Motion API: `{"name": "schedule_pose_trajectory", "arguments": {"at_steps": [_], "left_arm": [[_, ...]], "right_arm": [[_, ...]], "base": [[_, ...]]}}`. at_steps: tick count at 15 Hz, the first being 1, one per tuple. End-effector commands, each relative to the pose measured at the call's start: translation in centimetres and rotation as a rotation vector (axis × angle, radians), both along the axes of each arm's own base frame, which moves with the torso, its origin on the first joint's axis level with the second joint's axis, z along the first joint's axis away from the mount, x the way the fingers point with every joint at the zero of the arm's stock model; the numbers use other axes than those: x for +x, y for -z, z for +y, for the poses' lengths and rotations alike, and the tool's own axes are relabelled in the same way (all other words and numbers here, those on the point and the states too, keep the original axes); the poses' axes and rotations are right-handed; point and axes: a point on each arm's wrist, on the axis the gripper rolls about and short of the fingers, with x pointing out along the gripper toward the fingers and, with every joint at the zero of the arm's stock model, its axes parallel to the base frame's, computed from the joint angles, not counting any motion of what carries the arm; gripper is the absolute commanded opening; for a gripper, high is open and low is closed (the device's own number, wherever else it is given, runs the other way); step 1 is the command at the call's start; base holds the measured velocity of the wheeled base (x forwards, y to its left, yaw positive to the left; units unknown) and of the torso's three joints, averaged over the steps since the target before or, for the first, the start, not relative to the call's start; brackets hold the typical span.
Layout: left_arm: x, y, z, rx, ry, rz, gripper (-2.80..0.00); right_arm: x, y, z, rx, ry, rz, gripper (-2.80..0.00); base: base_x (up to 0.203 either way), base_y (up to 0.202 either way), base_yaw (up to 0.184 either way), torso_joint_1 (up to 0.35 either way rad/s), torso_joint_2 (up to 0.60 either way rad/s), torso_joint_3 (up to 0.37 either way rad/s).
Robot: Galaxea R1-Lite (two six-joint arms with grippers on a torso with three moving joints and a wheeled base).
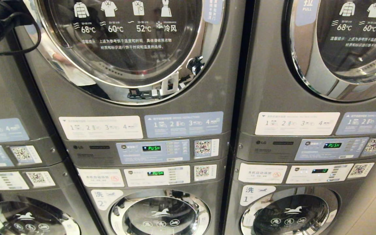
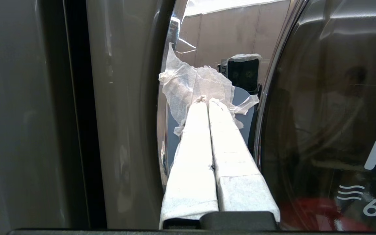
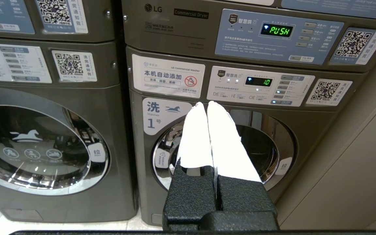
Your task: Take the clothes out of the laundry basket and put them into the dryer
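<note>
The left gripper (image 2: pixel 207 101) shows in the centre of the left wrist view with its two white-taped fingers (image 2: pixel 194 153) pressed together, nothing between them; frayed scraps of white tape (image 2: pixel 191 81) stick out past the tips. The tips sit at the chrome door ring (image 2: pixel 166 98) of a dryer, whose dark glass door (image 2: pixel 321 114) fills the right half of that frame with white printed garment icons. Behind the glass, at the lower right of the frame, a red patch (image 2: pixel 305 212) glows faintly, probably the clothes, though it is too dim to tell for sure. The grey machine panel (image 2: pixel 122 114) and a black gap between machines (image 2: pixel 80 114) take up the left half. The right gripper (image 3: pixel 206 103) stands in the lower centre of the right wrist view, its white fingers (image 3: pixel 194 143) also closed on nothing, hanging in front of washer number 1 (image 3: pixel 220 156), not touching it, with the LG Commercial Dryer control panel (image 3: pixel 273 36) across the top of the frame reading PUSH. In the head view, stacked grey machines fill the frame; the upper left dryer door (image 1: pixel 126 42) is shut, and a black cable (image 1: pixel 15 36) with part of the left arm sits in the upper left corner. The laundry basket is in none of the views.
</note>
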Motion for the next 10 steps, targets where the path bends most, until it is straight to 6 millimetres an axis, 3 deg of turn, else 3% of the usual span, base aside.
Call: {"name": "schedule_pose_trajectory", "arguments": {"at_steps": [1,10], "left_arm": [[0.8,0.9,0.0,-0.001,0.006,0.024,-2.80],[2.0,2.3,0.2,-0.005,0.003,0.059,-2.80]], "right_arm": [[0.0,0.0,0.0,-0.001,-0.001,-0.001,-2.80],[0.0,0.0,0.0,0.002,0.000,-0.001,-2.80]], "base": [[0.000,0.000,0.000,0.000,0.00,0.000],[0.000,0.000,0.000,0.000,0.00,0.000]]}}
